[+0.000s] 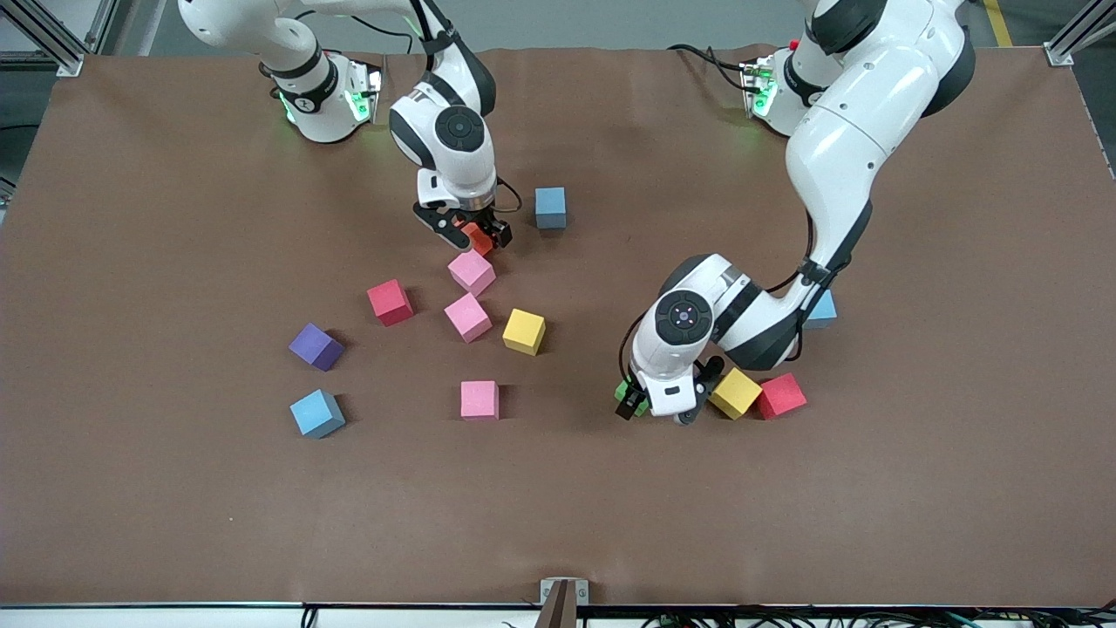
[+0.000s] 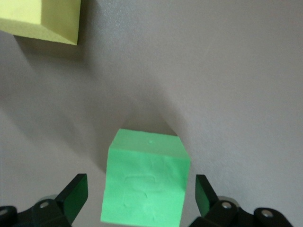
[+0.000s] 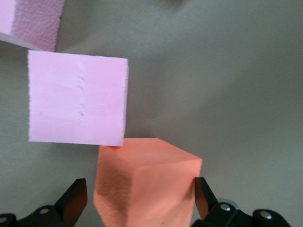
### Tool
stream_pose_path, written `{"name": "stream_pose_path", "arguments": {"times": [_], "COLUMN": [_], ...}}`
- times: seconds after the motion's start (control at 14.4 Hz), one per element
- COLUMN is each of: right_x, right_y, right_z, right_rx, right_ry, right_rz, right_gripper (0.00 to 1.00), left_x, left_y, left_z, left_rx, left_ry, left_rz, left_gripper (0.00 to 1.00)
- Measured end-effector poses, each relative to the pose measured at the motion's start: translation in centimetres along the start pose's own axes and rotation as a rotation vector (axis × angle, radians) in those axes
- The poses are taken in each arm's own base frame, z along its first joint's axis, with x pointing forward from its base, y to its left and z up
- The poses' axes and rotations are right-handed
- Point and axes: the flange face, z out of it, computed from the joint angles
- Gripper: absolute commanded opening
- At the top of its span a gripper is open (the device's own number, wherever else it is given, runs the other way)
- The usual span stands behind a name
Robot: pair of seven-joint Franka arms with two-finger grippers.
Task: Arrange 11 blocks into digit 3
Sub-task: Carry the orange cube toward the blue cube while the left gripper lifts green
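Scattered blocks [image 1: 479, 399] lie on a brown table [image 1: 174, 488].

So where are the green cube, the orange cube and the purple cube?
green cube [image 2: 144, 187]: left wrist view, its front face.
orange cube [image 3: 147, 189]: right wrist view, its front face.
purple cube [image 1: 316, 346]: front view, its top face.

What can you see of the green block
The green block is a small matte foam cube with a faint pressed mark on one face. It sits flat on the brown table, between the open fingers of the left gripper with a gap on each side, near a yellow block.
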Motion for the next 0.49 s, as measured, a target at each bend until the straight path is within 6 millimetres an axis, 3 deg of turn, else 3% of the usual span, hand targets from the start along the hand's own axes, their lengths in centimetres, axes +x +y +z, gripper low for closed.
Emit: {"name": "stream_pose_path", "arguments": {"times": [0.14, 0.28, 0.35, 0.49], "right_x": [0.2, 0.5, 0.5, 0.5], "right_y": [0.0, 0.0, 0.0, -0.1], "right_z": [-0.1, -0.4, -0.5, -0.6], "right_rx": [-0.008, -0.018, -0.021, -0.019], "right_ry": [-0.001, -0.002, -0.002, -0.002], "right_rz": [-0.004, -0.006, -0.006, -0.007], "right_gripper": [1.0, 1.0, 1.0, 1.0], "left_x": [0.3, 0.1, -0.1, -0.1], "left_y": [-0.1, -0.2, -0.2, -0.1], "left_z": [0.7, 1.3, 1.5, 1.2], "left_rx": [0.007, 0.013, 0.015, 0.01], "left_ry": [0.02, 0.034, 0.034, 0.032], "left_rz": [0.0, 0.006, 0.008, 0.001], "left_gripper": [0.81, 0.49, 0.4, 0.32]}}
